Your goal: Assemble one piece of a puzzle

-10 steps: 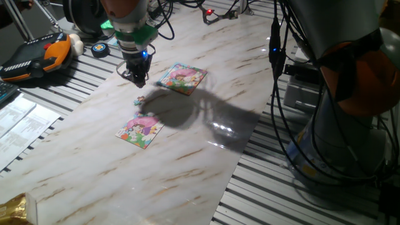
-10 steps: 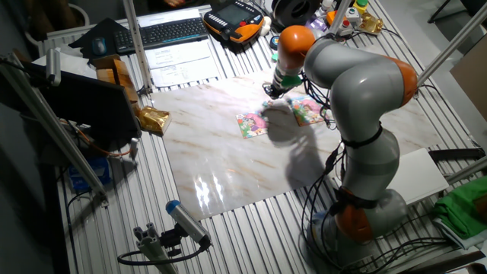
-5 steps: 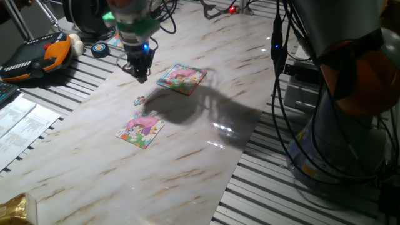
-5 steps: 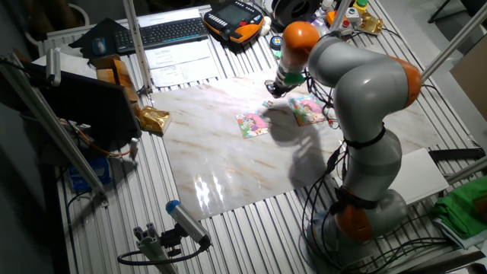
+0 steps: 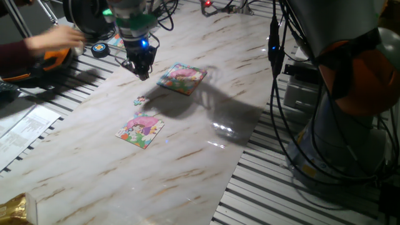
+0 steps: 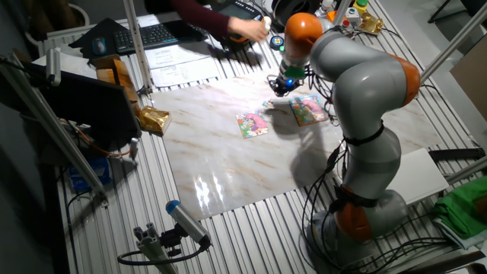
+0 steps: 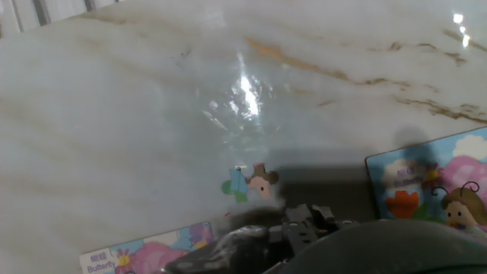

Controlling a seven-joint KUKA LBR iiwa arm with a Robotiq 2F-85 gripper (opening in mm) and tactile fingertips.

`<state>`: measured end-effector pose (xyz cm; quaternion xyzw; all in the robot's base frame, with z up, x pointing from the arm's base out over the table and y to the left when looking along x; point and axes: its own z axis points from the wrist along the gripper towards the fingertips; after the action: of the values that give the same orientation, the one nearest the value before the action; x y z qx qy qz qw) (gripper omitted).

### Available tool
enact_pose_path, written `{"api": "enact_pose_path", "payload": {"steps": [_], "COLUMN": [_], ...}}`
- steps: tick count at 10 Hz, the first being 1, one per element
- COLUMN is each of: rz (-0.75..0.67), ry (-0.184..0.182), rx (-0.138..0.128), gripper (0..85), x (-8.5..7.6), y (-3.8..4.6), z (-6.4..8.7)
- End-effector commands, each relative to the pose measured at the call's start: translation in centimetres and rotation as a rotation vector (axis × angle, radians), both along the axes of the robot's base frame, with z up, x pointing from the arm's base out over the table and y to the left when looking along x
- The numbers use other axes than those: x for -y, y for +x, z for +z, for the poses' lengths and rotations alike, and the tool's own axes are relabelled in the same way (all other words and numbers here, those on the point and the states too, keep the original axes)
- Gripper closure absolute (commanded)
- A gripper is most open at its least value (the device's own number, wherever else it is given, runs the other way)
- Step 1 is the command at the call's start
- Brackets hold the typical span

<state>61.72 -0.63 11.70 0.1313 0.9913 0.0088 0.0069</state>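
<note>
The piece (image 5: 140,99) is a tiny pale pinkish jigsaw piece lying loose on the marble table, between two puzzle boards. It also shows in the hand view (image 7: 249,183) and faintly in the other fixed view (image 6: 267,103). One board (image 5: 182,78) lies farther back, the other (image 5: 140,130) nearer the front. My gripper (image 5: 142,73) hangs above the table behind the piece, apart from it, with its fingers together and nothing held. It also shows in the other fixed view (image 6: 280,84).
A person's arm (image 5: 34,49) reaches in at the back left, over an orange teach pendant (image 5: 55,60). A black round disc (image 5: 100,49) lies near it. A keyboard (image 6: 163,32) and papers lie beyond the table. The table's edge runs along ribbed metal slats.
My gripper has barely moved, still behind the piece. A person's arm has come into view at the back left. The piece and boards have not moved.
</note>
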Motion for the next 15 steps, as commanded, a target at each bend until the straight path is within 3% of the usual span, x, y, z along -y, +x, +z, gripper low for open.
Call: {"api": "enact_pose_path", "payload": {"steps": [1, 2, 3, 4, 5, 8, 12, 15], "rz": [-0.006, -0.02, -0.023, 0.0, 0.034, 0.089, 0.139, 0.152], "ry": [-0.019, -0.039, -0.055, -0.069, -0.066, -0.046, -0.032, -0.036], "rx": [-0.008, -0.02, -0.015, 0.007, 0.024, 0.036, 0.026, 0.035], "gripper": [84.3, 84.3, 84.3, 84.3, 84.3, 84.3, 84.3, 84.3], "x": [-0.2, -1.1, -1.8, -2.1, -2.1, -1.6, -0.9, -1.2], "y": [0.13, 0.1, -0.14, -0.45, -0.63, -0.59, -0.48, -0.39], "z": [0.4, 1.0, 1.2, 1.2, 1.6, 1.8, 2.3, 2.2]}}
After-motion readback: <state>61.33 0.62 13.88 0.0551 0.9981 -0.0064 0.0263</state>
